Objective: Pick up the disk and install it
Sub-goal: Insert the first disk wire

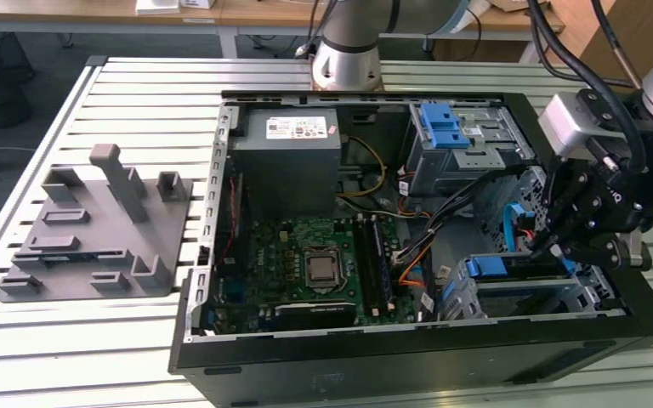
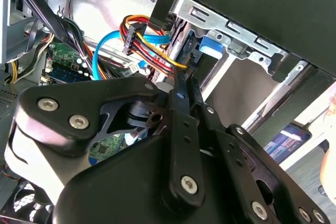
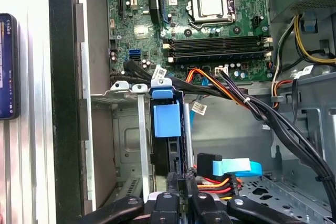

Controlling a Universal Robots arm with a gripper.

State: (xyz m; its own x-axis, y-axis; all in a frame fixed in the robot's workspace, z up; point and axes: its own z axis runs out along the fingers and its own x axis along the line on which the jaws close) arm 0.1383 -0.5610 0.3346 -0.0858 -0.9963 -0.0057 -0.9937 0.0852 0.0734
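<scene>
Since laid on its side on slatted table (image 1: 133,357) w/ panel off, leaves PC case (image 1: 417,361) open upward, prob so the arm can reach in top-down. Parks grey fixture block (image 1: 88,229) on exterior view's left of case, well apart from the work. Inside, puts mobo (image 1: 303,255) mid-case and PSU box (image 1: 292,149) just beyond it, both away from the action.

Centres on drive cage (image 3: 123,145), in case corner toward exterior view's right. Has disk (image 3: 165,120) standing edge-on in cage slot, blue carrier tab toward mobo. Guided by cage walls, so looks mostly in; can't judge if fully home.

Places gripper (image 3: 181,182) at disk's end away from tab, in line w/ slot. Reads as steering/pressing along slot axis. Shows fingers (image 2: 181,98) drawn nearly together, slim gap at most. Can't tell if pinching carrier edge or just bearing on it.

Routes blue SATA cable (image 3: 233,167) + red/orange pwr leads (image 3: 215,184) just beside the tips. Can't tell if mated to disk; possible snag.
</scene>
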